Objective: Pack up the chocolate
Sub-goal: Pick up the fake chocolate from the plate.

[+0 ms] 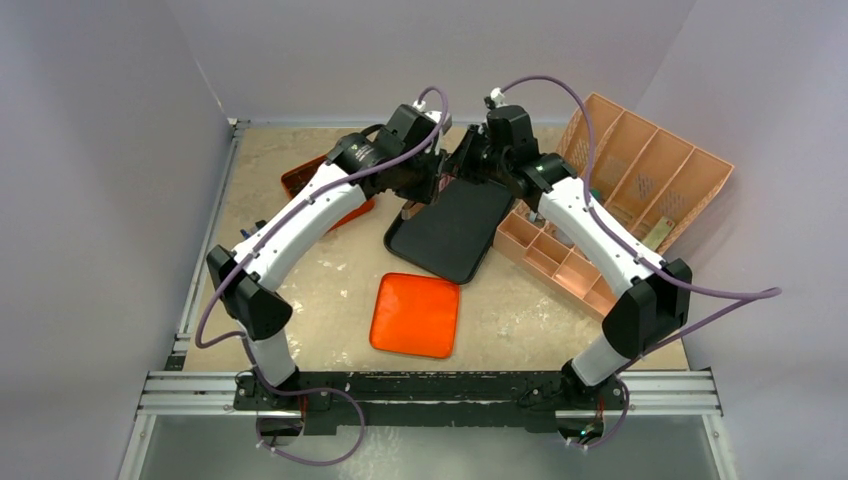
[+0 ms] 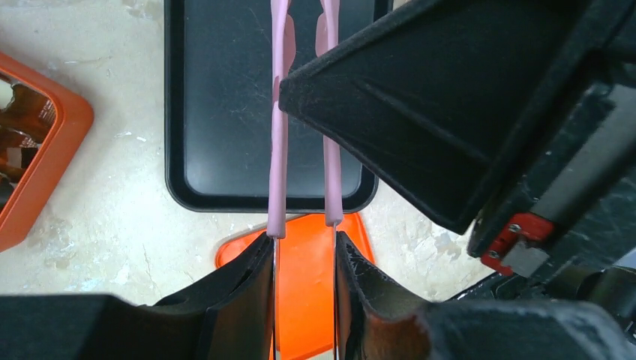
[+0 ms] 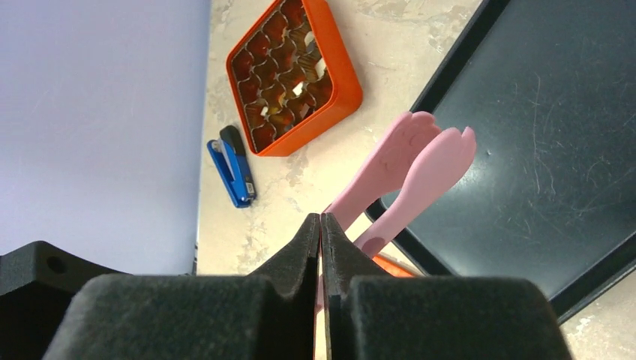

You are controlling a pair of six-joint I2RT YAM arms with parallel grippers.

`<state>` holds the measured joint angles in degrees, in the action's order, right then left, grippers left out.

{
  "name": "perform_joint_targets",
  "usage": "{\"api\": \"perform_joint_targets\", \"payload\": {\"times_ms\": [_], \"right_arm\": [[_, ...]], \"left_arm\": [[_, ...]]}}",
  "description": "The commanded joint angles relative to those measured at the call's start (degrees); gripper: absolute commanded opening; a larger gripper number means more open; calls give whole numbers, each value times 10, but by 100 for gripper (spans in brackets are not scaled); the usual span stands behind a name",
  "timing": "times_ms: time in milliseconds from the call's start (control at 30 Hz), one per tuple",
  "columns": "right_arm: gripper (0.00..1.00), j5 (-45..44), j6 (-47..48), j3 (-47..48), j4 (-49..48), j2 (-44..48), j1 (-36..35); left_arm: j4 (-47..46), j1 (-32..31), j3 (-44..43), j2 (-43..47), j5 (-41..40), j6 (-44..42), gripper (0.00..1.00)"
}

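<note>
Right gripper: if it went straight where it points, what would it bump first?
Probably the pink tongs, right at the tips of the shut right gripper, perhaps touching already. The black tray lies beyond them.

We look down from high above the near edge of the table [image 1: 330, 290], taking in all of it. Our two wrist views sit close over the tabletop. All three views share the black tray [image 1: 455, 235].

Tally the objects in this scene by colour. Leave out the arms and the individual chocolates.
Orange: 2 (compartment box, lid)
Black: 1 (tray)
Pink: 1 (tongs)
Blue: 1 (stapler)
Peach: 2 (large organizer, small organizer)
Total: 7
</note>
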<state>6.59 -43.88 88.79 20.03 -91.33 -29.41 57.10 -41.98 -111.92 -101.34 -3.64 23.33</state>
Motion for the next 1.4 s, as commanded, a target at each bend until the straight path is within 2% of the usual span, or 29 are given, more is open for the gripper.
{"api": "perform_joint_targets", "payload": {"times_ms": [0, 100, 167, 367, 500, 567, 633, 867, 1033, 1367], "right_arm": [[6, -5, 24, -2, 30, 14, 4], [10, -22, 34, 27, 56, 7, 7], [18, -39, 33, 44, 68, 9, 10], [51, -141, 42, 90, 144, 40, 15], [70, -165, 54, 76, 170, 86, 21], [86, -183, 55, 76, 188, 106, 21], [97, -203, 56, 80, 208, 124, 22], [99, -221, 52, 57, 244, 212, 22], [99, -221, 37, 16, 239, 264, 22], [99, -227, 51, 35, 243, 251, 23]], "left_arm": [[2, 1, -81, -21, 16, 18, 30], [16, 1, -123, -41, 31, 22, 31], [25, 1, -138, -52, 22, 21, 31], [48, 1, -145, -79, -47, 26, 30], [81, 2, -225, -150, -51, 47, 31], [92, 2, -263, -189, -50, 52, 31], [88, 3, -283, -215, -55, 55, 31], [0, 27, -241, -266, -61, 86, 33], [-54, 33, -238, -306, -71, 65, 33], [-155, 54, -240, -359, -36, 55, 36]]}}
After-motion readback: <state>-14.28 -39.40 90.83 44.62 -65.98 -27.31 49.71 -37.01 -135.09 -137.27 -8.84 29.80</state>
